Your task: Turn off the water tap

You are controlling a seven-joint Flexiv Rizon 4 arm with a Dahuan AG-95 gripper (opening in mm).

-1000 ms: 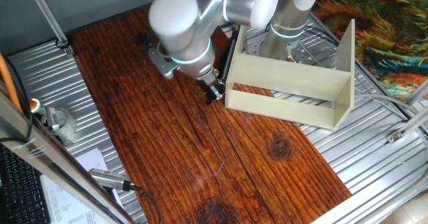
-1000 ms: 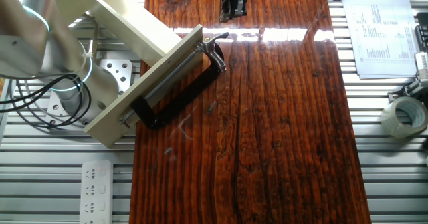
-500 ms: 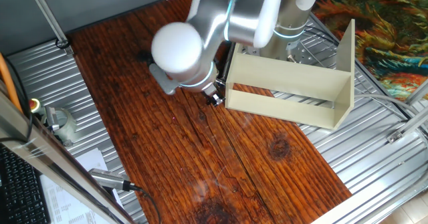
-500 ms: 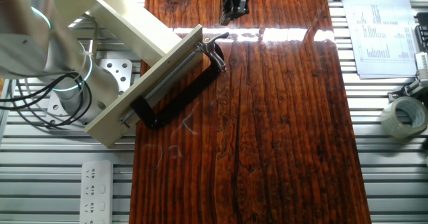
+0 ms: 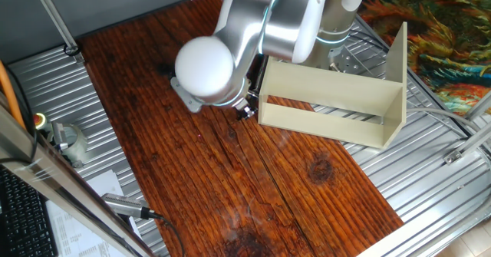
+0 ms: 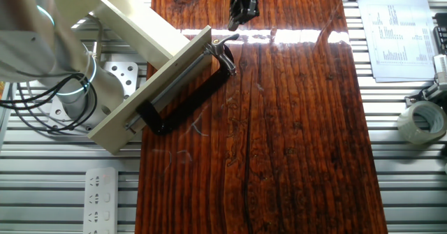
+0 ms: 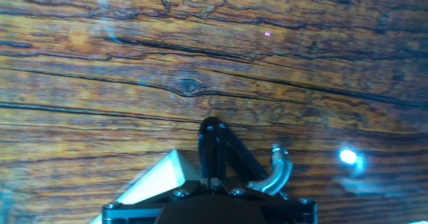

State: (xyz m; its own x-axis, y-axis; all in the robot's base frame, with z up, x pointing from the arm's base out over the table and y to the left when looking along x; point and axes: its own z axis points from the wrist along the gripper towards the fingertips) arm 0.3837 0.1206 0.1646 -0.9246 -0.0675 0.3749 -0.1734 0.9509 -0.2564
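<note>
The water tap [image 6: 222, 45] is a small silvery faucet at the end of the black C-clamp [image 6: 190, 98], against the cream panel's edge. In the hand view its curved silvery spout [image 7: 275, 172] shows just right of my fingers. My gripper [image 6: 236, 21] hangs just above and beyond the tap, over the wooden tabletop. In the hand view the gripper [image 7: 210, 129] has its two dark fingers pressed together, shut on nothing, beside the tap and not touching it. In one fixed view the gripper's fingertips show just below the arm's wrist, beside the panel.
A cream L-shaped panel [image 5: 337, 103] stands on the table next to the robot's base. The wooden tabletop [image 6: 293, 136] stretches toward the near side. A tape roll [image 6: 422, 122], papers [image 6: 398, 35] and a power strip [image 6: 105, 199] lie off the wood.
The arm has turned at the wrist and the gripper has shifted slightly toward the tap. The tap, clamp and panel have not moved.
</note>
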